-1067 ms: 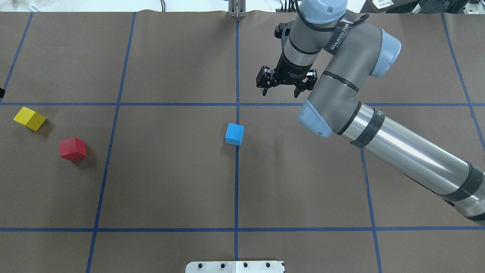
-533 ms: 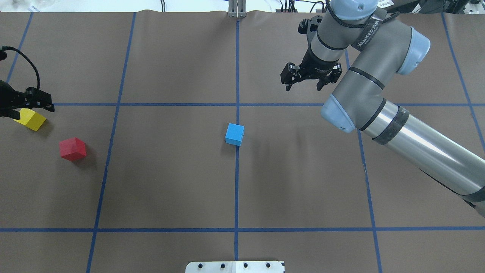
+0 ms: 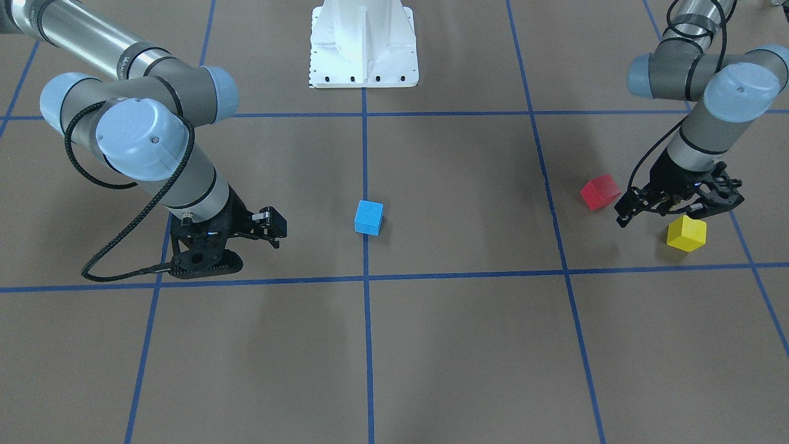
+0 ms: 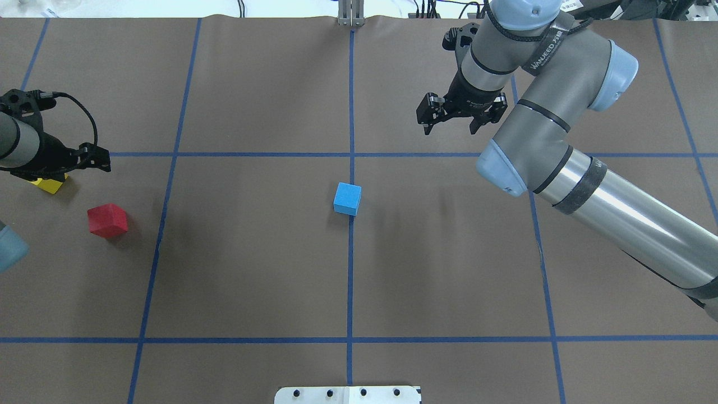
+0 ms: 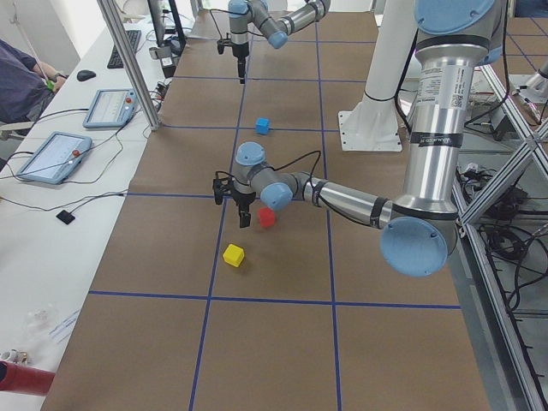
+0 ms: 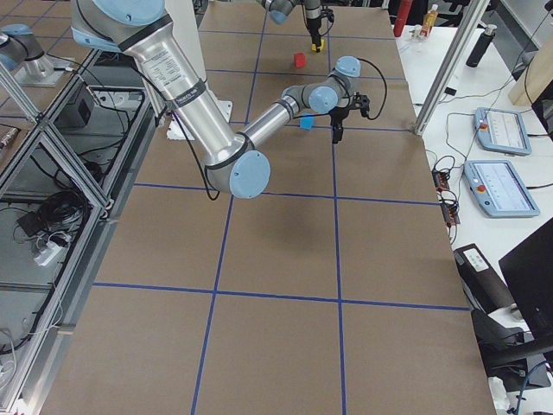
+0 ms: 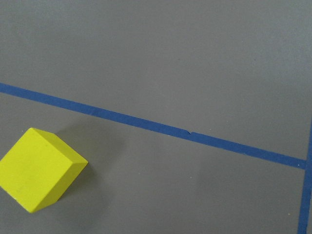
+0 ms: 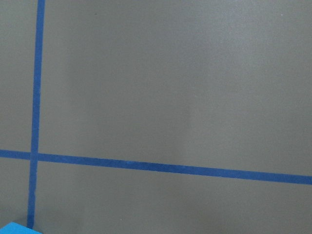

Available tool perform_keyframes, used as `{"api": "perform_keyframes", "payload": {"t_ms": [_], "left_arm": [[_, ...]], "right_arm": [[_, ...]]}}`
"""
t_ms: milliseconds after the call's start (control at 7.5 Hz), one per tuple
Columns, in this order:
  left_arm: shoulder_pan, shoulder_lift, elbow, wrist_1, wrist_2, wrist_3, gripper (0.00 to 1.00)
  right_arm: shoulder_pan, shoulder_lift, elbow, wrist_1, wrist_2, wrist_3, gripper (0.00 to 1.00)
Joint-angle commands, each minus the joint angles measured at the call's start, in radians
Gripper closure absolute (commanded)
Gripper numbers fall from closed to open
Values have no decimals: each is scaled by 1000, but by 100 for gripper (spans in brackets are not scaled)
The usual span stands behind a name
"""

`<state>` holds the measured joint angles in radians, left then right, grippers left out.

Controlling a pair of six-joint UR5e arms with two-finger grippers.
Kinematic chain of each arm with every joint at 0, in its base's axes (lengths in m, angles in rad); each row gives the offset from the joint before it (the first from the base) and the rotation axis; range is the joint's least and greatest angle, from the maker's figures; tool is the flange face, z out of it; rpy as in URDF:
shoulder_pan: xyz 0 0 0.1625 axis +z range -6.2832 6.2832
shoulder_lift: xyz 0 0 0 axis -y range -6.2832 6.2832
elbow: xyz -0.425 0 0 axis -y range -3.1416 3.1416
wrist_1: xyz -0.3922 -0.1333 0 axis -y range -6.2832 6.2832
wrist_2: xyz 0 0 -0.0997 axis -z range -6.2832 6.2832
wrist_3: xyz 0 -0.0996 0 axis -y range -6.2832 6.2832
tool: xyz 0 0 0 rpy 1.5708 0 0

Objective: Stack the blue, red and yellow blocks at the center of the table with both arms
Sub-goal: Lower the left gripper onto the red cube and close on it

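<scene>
In the front view, the left gripper (image 3: 678, 211) is hanging with its fingers spread wide, holding nothing, close above the yellow block (image 3: 686, 233) without touching it. The red block (image 3: 600, 192) is lying near them, and the blue block (image 3: 368, 217) is sitting alone at the table's (image 3: 462, 339) center on a tape line (image 3: 365, 154). From overhead, the right gripper (image 4: 450, 128) is hovering empty with its fingers apart, well away from the blue block. The left wrist camera is showing the yellow block at its lower left, and the right wrist camera is catching only a corner of the blue block.
</scene>
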<state>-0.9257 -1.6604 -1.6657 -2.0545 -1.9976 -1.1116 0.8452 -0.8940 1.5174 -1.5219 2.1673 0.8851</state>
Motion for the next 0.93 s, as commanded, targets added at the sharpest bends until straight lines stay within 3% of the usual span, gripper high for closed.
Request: {"api": "perform_keyframes", "payload": {"t_ms": [0, 533, 800], "left_arm": [[62, -16, 32, -4, 57, -5, 0], [111, -4, 20, -9, 60, -37, 0], [110, 65, -70, 2, 23, -33, 0]], "right_arm": [[0, -12, 0, 2, 0, 0, 1], [3, -16, -3, 6, 5, -2, 1], [6, -17, -2, 5, 9, -2, 1]]}}
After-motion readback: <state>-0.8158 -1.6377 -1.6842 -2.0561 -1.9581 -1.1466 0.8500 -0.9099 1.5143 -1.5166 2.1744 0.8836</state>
